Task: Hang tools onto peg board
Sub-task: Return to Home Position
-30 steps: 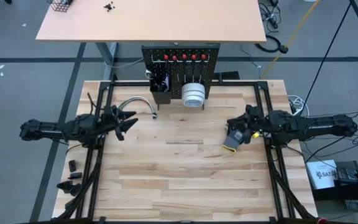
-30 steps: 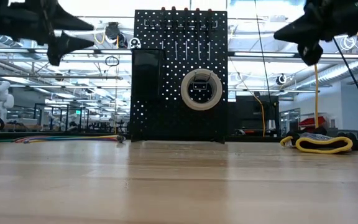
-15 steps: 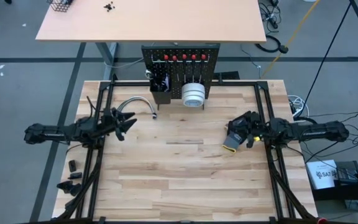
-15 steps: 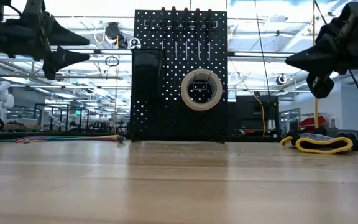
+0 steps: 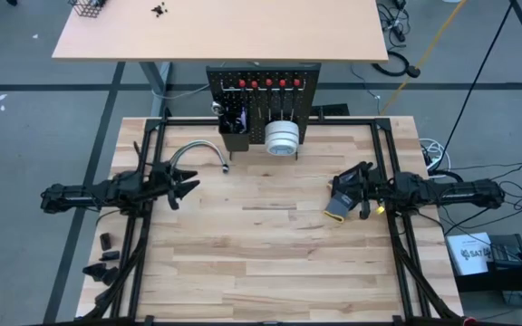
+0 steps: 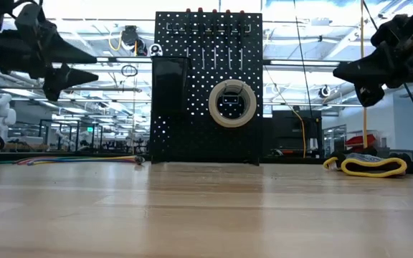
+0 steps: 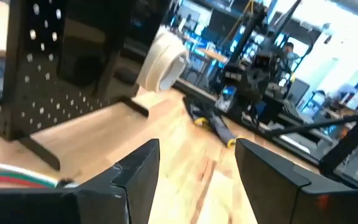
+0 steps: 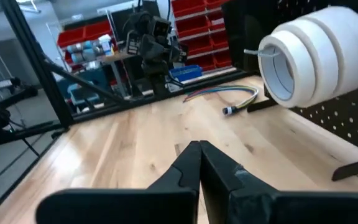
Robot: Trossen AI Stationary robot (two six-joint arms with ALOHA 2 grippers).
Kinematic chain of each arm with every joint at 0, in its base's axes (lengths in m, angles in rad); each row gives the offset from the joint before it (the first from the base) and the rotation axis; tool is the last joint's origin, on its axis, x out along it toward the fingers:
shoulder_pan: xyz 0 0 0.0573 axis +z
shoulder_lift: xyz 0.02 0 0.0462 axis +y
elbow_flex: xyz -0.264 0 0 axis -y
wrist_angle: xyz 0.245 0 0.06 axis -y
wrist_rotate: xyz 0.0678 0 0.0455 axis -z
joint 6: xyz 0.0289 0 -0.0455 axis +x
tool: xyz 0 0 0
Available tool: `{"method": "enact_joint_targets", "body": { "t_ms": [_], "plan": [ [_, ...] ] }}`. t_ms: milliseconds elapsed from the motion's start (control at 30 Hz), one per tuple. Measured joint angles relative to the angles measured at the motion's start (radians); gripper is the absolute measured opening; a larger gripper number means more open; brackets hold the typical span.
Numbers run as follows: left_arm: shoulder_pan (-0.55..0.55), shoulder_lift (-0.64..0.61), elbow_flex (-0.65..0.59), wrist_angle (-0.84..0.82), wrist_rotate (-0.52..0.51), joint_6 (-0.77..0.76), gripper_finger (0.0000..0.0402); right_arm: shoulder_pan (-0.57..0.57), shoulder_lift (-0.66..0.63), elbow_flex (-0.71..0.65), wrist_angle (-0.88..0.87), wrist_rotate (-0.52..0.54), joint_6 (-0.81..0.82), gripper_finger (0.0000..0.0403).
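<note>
The black peg board (image 5: 263, 104) stands upright at the table's far edge. White tape rolls (image 6: 231, 103) hang on a hook at its front, also seen as tape rolls (image 8: 309, 53) in the right wrist view. Red-handled screwdrivers (image 5: 261, 83) sit in its top row, and a black bin (image 5: 234, 127) hangs at its left. My left gripper (image 5: 191, 186) hovers open and empty over the table's left part, well above the wood (image 6: 92, 66). My right gripper (image 5: 341, 186) hovers shut and empty over the right part (image 6: 339, 72).
A curved grey cable bundle (image 5: 198, 152) lies in front of the board's left side. A black-and-yellow flat object (image 5: 337, 208) lies on the wood under my right gripper. Black frame rails (image 5: 143, 226) run along both table sides. Bare wood fills the middle and near part.
Both grippers have sunk toward the table and stay well above it, the right one farther than the left. Each has kept over the same part of the table. The left gripper's fingers have stayed apart and the right's together.
</note>
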Motion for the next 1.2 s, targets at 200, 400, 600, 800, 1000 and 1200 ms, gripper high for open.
{"method": "enact_joint_targets", "body": {
  "t_ms": [200,400,600,800,1000,1200],
  "plan": [
    [-0.001,0.003,-0.011,-0.003,0.042,0.053,0.0212,0.0,0.035,0.0,-0.001,-0.003,0.031,0.0002],
    [-0.001,0.012,-0.011,-0.004,0.041,0.193,0.0212,0.0,0.044,0.0,0.0,-0.002,0.03,0.0007],
    [-0.001,0.012,-0.012,-0.004,0.041,0.202,0.0212,0.0,0.044,0.0,-0.001,-0.002,0.03,0.0006],
    [-0.001,0.012,-0.012,-0.004,0.04,0.202,0.0212,0.0,0.044,0.0,0.0,-0.002,0.03,0.0006],
    [-0.001,0.012,-0.012,-0.004,0.04,0.201,0.0212,0.0,0.044,0.0,0.0,-0.002,0.03,0.0006],
    [-0.001,0.013,-0.013,-0.001,0.039,0.201,0.0212,0.0,0.044,0.0,0.0,-0.001,0.03,0.0006]
  ]
}}
